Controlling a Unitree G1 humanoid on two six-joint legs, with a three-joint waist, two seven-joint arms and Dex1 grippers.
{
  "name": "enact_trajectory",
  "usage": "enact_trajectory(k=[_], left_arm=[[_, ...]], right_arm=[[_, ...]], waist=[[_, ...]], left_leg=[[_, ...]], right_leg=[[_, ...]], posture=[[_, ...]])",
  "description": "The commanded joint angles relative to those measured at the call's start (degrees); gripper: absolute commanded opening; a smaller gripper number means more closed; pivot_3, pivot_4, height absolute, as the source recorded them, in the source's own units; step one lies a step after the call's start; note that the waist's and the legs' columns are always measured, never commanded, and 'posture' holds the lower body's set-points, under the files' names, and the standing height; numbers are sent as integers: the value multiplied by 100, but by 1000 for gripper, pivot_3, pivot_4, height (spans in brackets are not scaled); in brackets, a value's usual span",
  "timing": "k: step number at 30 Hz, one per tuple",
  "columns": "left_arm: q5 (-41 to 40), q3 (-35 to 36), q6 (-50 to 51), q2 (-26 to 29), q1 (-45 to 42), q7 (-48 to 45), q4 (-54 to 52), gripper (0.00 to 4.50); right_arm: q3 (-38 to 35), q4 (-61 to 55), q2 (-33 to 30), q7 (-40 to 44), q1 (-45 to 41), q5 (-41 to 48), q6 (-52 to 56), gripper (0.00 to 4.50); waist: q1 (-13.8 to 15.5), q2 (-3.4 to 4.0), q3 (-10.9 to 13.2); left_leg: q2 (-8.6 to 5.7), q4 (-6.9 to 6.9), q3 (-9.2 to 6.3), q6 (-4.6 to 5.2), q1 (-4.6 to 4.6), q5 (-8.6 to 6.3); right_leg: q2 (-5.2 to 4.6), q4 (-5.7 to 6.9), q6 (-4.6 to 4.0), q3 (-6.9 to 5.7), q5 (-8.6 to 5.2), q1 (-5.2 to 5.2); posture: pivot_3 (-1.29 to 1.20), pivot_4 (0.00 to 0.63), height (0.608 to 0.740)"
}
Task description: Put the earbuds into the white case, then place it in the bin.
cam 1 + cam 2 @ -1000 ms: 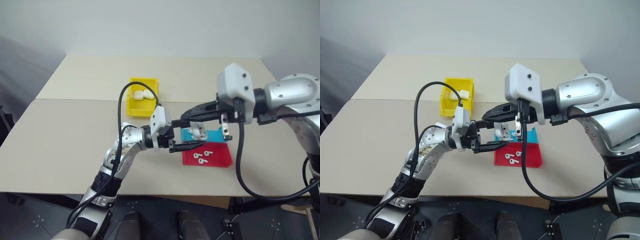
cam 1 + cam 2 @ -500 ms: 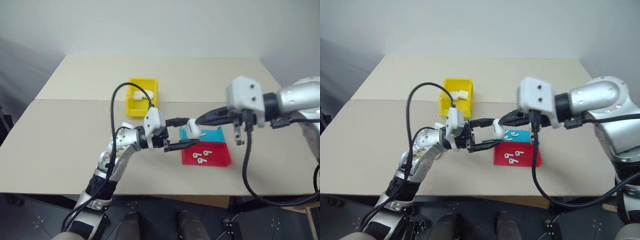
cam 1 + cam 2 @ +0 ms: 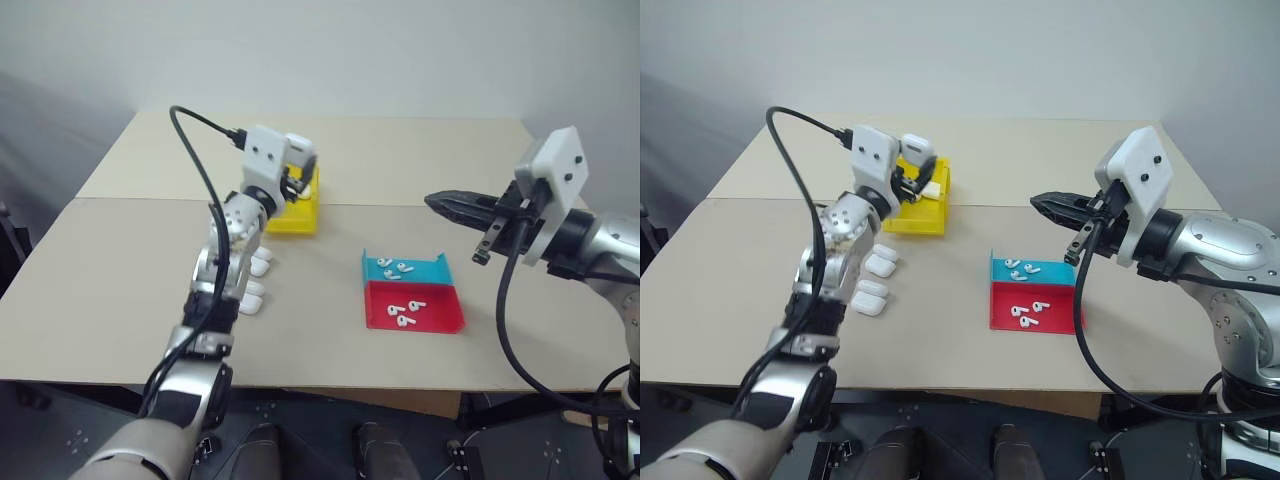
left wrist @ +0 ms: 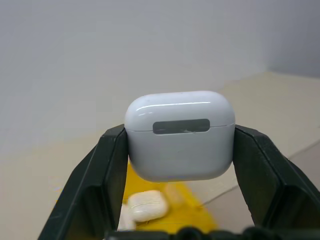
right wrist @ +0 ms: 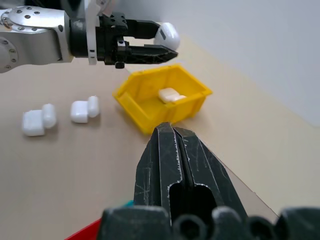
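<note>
The left claw (image 4: 180,150) grips a white case (image 4: 180,134) between its two black fingers, lid shut, one finger pressed to each narrow side. In the head views that claw (image 3: 912,165) hangs in the air above the bin (image 3: 923,212), with the case (image 3: 915,148) held clear of the bin's walls. The bin stands on the tabletop (image 3: 130,260) toward the far side, and at least one more case (image 5: 170,95) lies inside it on the yellow floor. Two open cases (image 3: 876,278) lie on the tabletop near the left forearm, on the near side of the bin, close together, lids hinged back. The right claw (image 3: 440,204) is pinched fully closed and holds nothing; it hangs in the air out to the right, pointing across toward the bin, well apart from it. Below and slightly left of it sit two shallow trays touching edge to edge: a teal tray (image 3: 430,270) farther from the robot and a red tray (image 3: 445,315) nearer. Loose earbuds (image 3: 395,267) lie in the teal tray, and more earbuds (image 3: 405,312) lie in the red one, about three in each, their stems all pointing roughly to the right.
</note>
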Motion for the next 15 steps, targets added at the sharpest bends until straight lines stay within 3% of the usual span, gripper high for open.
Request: enact_trajectory(k=[1,7,12,15], left_arm=[[233,96,-673,-119,-710,557,1461,2815],[587,-50,-1212,-240,-1355,832,3268,2815],[602,11,-1391,-265,-1489,829,3823,4444],[611,30,-1509,-227,-1495,890,3898,4481]], right_arm=[[-128,-275,64,-357,-64,3,-24,31],[-73,-497,185,-624,13,146,-13,31],[87,-636,231,-698,113,151,-41,0],[185,-688,288,-770,171,149,-23,0]], waist=[[2,0,0],[9,-1,0],[5,-1,1],[10,-1,1]], left_leg=[[-1,-2,0,0,-3,0],[-7,-13,-1,1,-31,-2],[-8,-14,-1,0,-32,-2],[-8,-13,-2,-1,-31,-1]], right_leg=[[-1,0,0,-1,0,-1],[-5,-11,-32,-3,18,-21],[-7,-9,-32,-5,18,-22],[-8,-6,-32,-7,19,-21]], posture=[[0,150,740],[0,150,740],[0,150,740],[0,150,740]])
